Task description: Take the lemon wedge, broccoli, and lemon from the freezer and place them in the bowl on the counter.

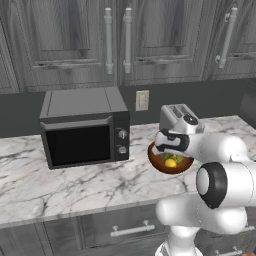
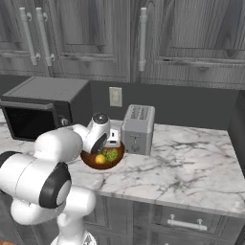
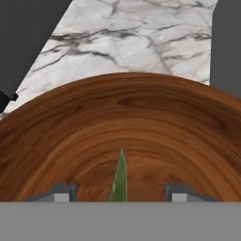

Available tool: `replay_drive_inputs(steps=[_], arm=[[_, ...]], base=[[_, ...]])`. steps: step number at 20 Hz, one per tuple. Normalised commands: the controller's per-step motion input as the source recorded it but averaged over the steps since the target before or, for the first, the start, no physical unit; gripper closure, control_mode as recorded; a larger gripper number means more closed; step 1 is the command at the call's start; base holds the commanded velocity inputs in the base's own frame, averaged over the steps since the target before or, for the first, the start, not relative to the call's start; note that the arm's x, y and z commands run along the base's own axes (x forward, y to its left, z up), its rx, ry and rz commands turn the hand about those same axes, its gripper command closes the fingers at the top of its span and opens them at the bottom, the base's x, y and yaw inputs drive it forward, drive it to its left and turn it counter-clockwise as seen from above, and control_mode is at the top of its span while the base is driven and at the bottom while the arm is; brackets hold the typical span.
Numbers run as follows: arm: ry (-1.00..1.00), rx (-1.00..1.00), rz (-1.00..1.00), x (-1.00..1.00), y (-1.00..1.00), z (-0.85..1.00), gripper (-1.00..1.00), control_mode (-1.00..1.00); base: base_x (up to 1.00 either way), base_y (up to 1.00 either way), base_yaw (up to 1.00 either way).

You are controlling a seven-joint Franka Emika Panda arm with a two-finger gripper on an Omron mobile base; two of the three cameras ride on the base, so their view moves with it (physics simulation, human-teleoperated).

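Two items, the lemon (image 1: 171, 162) and the broccoli (image 2: 111, 154), lie in the bowl (image 3: 117, 122) on the worktop (image 1: 60, 185); I hold my tool (image 3: 121, 194) wide apart just above, so they stay there.

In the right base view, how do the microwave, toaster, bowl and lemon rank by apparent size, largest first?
1. microwave, partly cut off by the frame edge
2. toaster
3. bowl, partly hidden by the arm
4. lemon

You were in a kitchen: dark wood-grain wall cabinets (image 1: 75, 40), a white grey-veined marble counter (image 1: 60, 185), a black boxy microwave (image 1: 82, 127), a silver two-slot toaster (image 2: 138, 128).
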Motion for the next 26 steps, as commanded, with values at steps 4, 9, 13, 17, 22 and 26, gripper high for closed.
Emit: replay_drive_inputs(steps=[4, 9, 13, 17, 22, 26], arm=[[0.0, 0.0, 0.0, -0.25, -0.15, 0.05, -1.0, -1.0], [0.0, 0.0, 0.0, -0.57, -0.06, 0.28, -1.0, -1.0], [0.0, 0.0, 0.0, -0.43, 0.0, 0.56, -1.0, -1.0], [0.02, 0.0, -0.01, -0.58, 0.0, 0.46, -1.0, -1.0], [0.02, -0.01, -0.02, -0.41, 0.0, 0.67, -1.0, -1.0], [0.01, -0.02, -0.02, -0.38, 0.0, 0.63, -1.0, -1.0]], base=[[0.0, 0.0, 0.0], [0.0, 0.0, 0.0], [0.0, 0.0, 0.0], [0.0, 0.0, 0.0], [0.0, 0.0, 0.0], [0.0, 0.0, 0.0]])
